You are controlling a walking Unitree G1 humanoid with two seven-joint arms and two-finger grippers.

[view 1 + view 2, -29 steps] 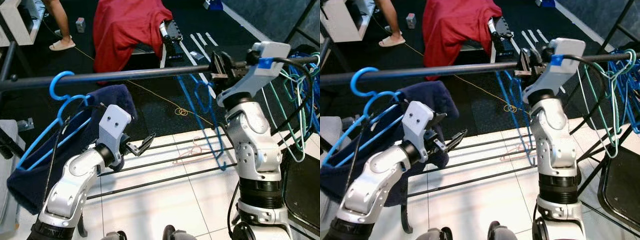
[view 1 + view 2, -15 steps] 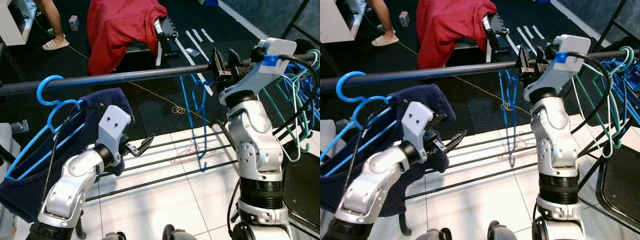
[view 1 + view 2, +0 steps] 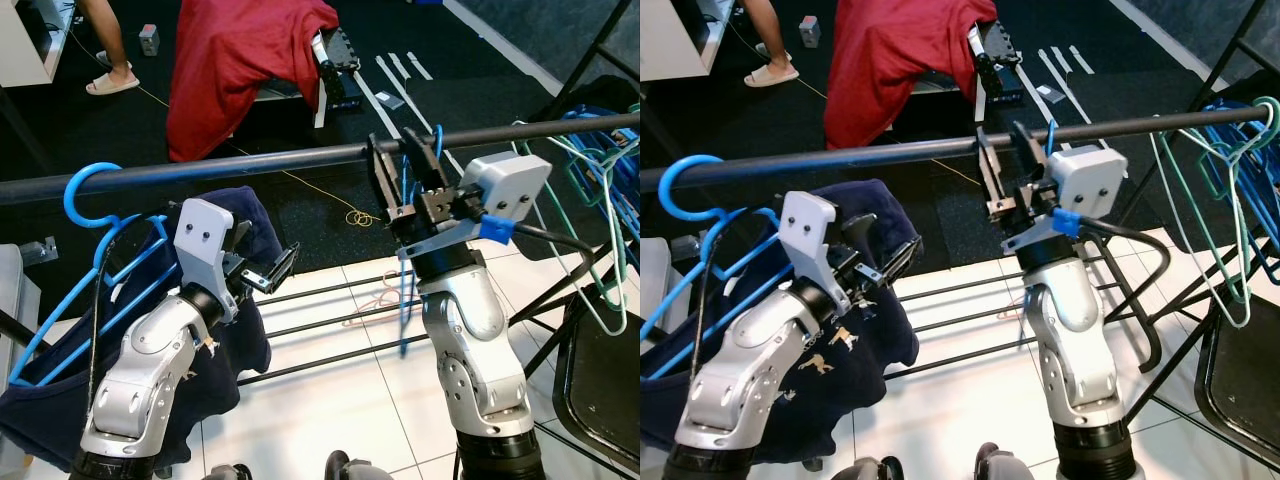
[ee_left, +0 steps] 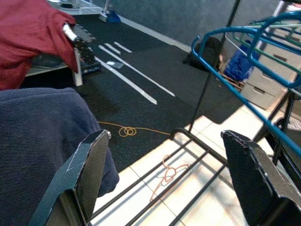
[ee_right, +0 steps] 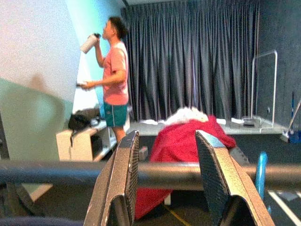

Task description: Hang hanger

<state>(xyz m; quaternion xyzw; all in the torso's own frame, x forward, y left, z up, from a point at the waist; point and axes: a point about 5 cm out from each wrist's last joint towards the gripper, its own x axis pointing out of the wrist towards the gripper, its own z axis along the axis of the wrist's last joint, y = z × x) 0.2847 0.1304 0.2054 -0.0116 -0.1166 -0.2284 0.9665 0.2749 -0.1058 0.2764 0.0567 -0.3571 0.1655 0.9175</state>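
Silver arms [image 3: 150,370], black jaws, blue cable clip [image 3: 495,229]
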